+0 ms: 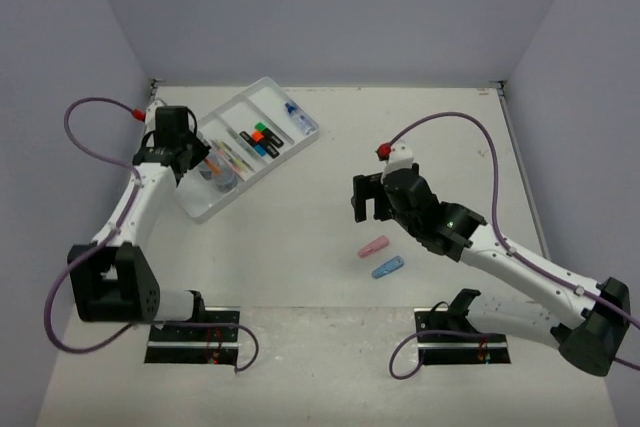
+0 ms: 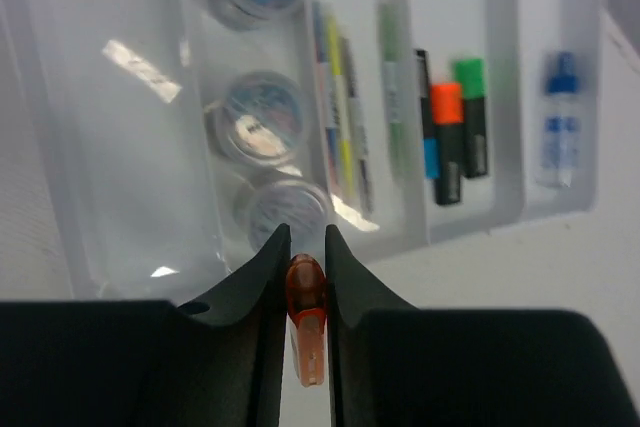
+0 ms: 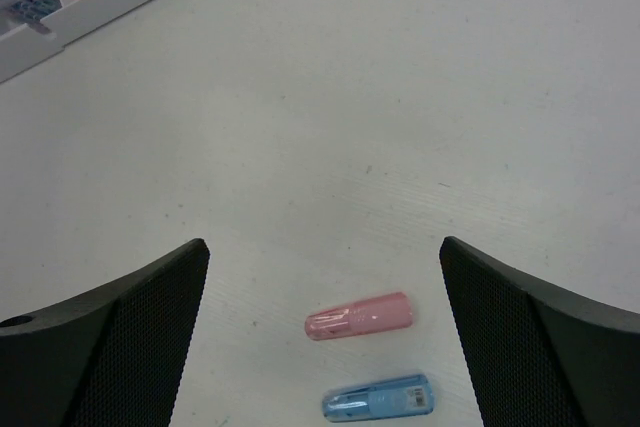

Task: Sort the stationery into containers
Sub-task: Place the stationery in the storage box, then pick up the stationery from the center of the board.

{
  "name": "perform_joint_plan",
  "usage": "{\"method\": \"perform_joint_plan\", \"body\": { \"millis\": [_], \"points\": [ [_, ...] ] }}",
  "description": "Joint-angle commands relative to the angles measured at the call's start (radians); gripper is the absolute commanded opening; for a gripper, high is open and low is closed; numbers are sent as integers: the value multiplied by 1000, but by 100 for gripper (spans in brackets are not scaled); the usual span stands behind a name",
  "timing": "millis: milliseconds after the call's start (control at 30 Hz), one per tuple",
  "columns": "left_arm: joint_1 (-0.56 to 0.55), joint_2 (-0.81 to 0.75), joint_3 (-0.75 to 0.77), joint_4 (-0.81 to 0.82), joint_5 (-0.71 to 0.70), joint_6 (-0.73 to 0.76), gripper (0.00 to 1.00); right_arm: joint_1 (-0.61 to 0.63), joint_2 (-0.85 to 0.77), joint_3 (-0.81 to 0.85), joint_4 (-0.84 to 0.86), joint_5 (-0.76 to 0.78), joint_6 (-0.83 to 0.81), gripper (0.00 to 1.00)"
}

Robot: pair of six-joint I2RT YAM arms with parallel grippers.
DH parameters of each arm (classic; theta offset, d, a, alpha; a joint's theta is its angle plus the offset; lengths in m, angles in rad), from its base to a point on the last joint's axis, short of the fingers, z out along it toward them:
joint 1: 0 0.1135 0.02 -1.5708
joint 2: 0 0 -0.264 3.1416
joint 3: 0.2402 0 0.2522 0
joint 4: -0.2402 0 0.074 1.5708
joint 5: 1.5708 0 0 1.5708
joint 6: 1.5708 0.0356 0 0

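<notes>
My left gripper [image 2: 303,237] is shut on an orange oblong piece [image 2: 306,312], which stands upright between the jaws. It hovers over the near end of the white tray [image 2: 120,167], by the clear round jars [image 2: 262,129]. In the top view that gripper [image 1: 193,155] is at the left end of the tray [image 1: 262,85]. Further compartments hold pens [image 2: 340,117], highlighters [image 2: 447,142] and a blue-capped bottle [image 2: 560,117]. My right gripper [image 3: 325,244] is open above a pink piece [image 3: 358,316] and a blue piece [image 3: 377,399], touching neither. Both lie on the table [image 1: 373,246] [image 1: 388,267].
Grey walls close the table on the left, back and right. The arms' base plates [image 1: 195,337] sit at the near edge. The tray lies at an angle in the far left part of the table.
</notes>
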Motion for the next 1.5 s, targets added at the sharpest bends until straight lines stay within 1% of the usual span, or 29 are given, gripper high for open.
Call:
{"method": "perform_joint_plan", "body": {
  "millis": [0,67,133,233,400,433,500,567,600,633,667,700,733,800,867,900,967,1000,1033,1067,1133,1200,1233,1267,1333,1400,1467],
  "points": [
    [106,275,271,-220,-207,-30,0,-6,-115,-69,20,72,-20,99],
    [132,336,309,-250,-242,-31,0,-13,-148,-111,27,115,-1,99],
    [147,388,319,-230,-252,-29,0,-22,-188,-155,61,141,-2,99],
    [163,472,343,-237,-283,-29,0,-39,-234,-183,92,117,-16,99],
    [172,524,324,-230,-308,-44,0,-43,-261,-203,94,87,-15,99],
    [173,528,320,-230,-311,-46,3,-44,-261,-203,95,86,-17,99],
    [176,527,316,-239,-317,-54,15,-44,-260,-205,94,82,-21,99],
    [181,511,309,-241,-322,-61,37,-45,-251,-206,94,76,-22,99],
    [184,501,304,-240,-322,-59,50,-45,-247,-206,94,72,-22,98],
    [185,491,303,-233,-317,-56,66,-47,-246,-206,94,67,-23,94],
    [190,469,304,-236,-306,-55,78,-50,-239,-207,94,62,-28,91],
    [194,449,305,-240,-289,-54,85,-55,-230,-207,94,58,-33,90],
    [195,431,305,-242,-266,-54,90,-62,-219,-207,94,55,-36,89],
    [196,358,306,-242,-211,-44,95,-75,-186,-197,92,20,-46,88],
    [196,321,303,-239,-134,-27,96,-82,-146,-181,79,-3,-47,87],
    [196,247,290,-224,-46,3,96,-86,-106,-165,55,-8,-37,87],
    [190,28,249,-202,73,52,97,-89,-44,-157,16,-2,-11,93],
    [189,-52,215,-189,127,74,98,-92,-13,-153,-15,2,5,97],
    [189,-126,176,-170,180,92,100,-96,18,-145,-61,7,32,99],
    [188,-241,148,-138,232,106,100,-96,46,-127,-119,14,83,99],
    [188,-417,72,-119,264,154,100,-93,73,-113,-185,18,159,99],
    [188,-552,0,-121,255,192,100,-91,70,-141,-212,43,245,99],
    [188,-627,-50,-123,255,211,100,-91,66,-166,-233,56,338,99],
    [188,-661,-75,-123,263,229,100,-91,62,-174,-239,60,407,99],
    [188,-681,-100,-154,302,269,100,-88,34,-171,-293,54,526,99],
    [177,-678,-115,-159,351,314,100,-71,-11,-171,-302,49,536,99],
    [150,-704,-154,-168,269,317,100,-60,-75,-162,-373,111,593,99]
  ]
}}
